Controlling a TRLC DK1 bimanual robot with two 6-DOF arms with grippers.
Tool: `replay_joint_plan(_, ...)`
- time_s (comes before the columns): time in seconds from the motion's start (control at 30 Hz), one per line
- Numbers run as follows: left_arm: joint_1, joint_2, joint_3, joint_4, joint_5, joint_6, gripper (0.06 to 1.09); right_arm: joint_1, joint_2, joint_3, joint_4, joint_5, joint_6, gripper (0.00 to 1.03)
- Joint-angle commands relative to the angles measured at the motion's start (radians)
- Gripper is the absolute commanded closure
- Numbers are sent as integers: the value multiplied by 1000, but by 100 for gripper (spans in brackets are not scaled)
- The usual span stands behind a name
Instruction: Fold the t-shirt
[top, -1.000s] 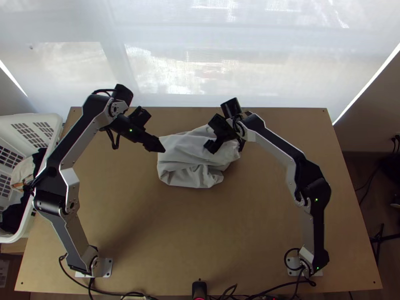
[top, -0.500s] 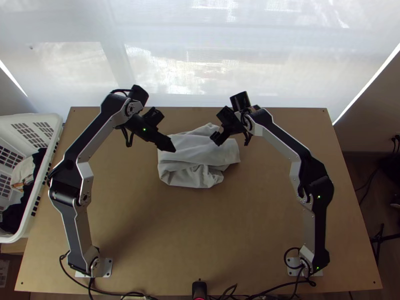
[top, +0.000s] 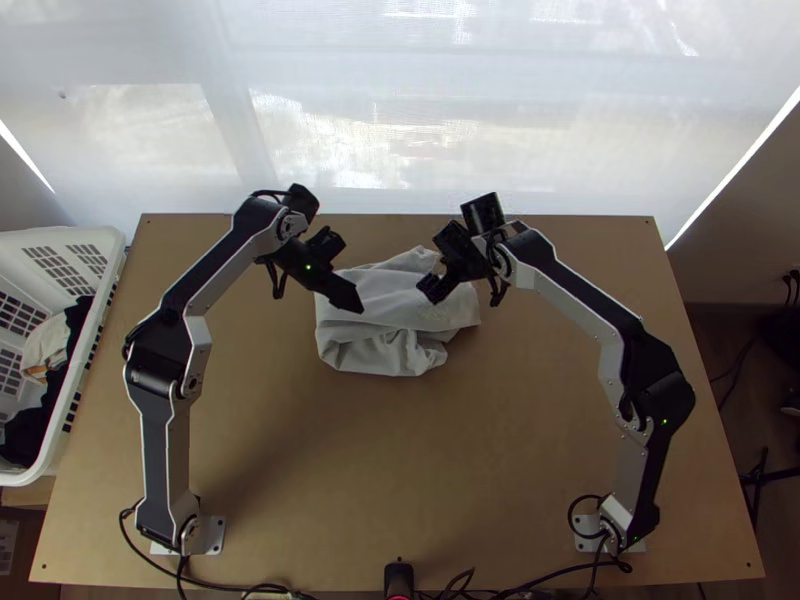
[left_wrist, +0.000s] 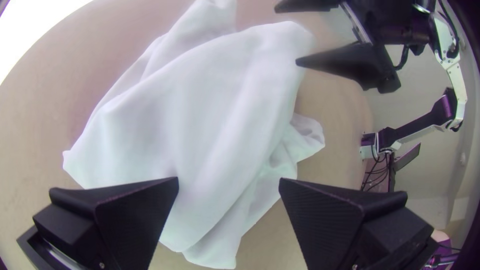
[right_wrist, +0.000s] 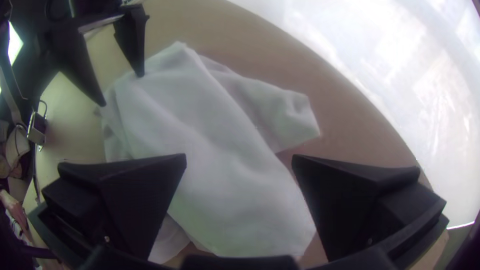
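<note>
Leftward, a laundry basket (top: 55, 237) flanks the surface (top: 380, 460); wrist views show left end effector (top: 361, 308) and right end effector (top: 428, 291), fingers apart.

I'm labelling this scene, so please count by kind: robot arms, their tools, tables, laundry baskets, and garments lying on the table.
Arms (left arm, right arm): 2
Tools (left tool, right tool): 2
Table: 1
Basket: 1
Garments on table (white t-shirt): 1
Total: 7
</note>
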Motion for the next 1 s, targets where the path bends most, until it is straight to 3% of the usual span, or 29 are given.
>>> replay_joint_plan(0.0,-7,41,-55,56,-19,0,11,42,25,-118,67,3,6,5)
replay_joint_plan(0.33,-11,48,-160,116,-31,0,11,48,94,-136,92,9,1,5)
replay_joint_plan(0.57,-10,-54,-91,55,-34,3,11,40,-3,-76,89,9,12,5)
replay_joint_plan(0.77,27,-197,-49,-13,-32,-3,11,48,-90,71,-15,9,19,5)
replay_joint_plan(0.97,86,-332,-89,-53,-31,-5,11,145,-133,85,-97,9,15,5)
